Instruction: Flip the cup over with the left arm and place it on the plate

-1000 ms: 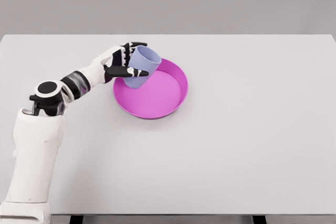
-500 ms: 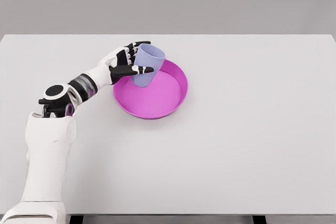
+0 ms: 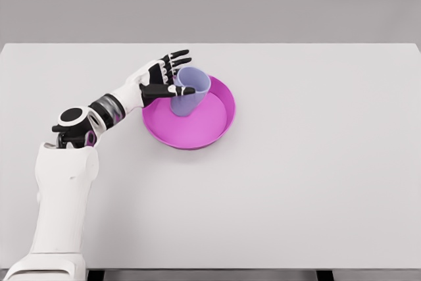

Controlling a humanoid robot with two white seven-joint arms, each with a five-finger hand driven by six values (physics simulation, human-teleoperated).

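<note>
White table surface (image 3: 296, 182) is shown under the scene. At the left, the left hand (image 3: 156, 80) is seen with fingers (image 3: 176, 55) spread, beside the pale lavender plastic cup (image 3: 188, 90). The cup stands upright, mouth up, inside the round magenta plate (image 3: 217, 126). Flipping and placing are judged complete; only withdrawal of the hand remains.

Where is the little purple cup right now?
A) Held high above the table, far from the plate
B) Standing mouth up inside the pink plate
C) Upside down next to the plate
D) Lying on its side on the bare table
B: the cup stands upright in the pink plate, its open mouth facing up, with the left hand beside it and its fingers spread apart.
</note>
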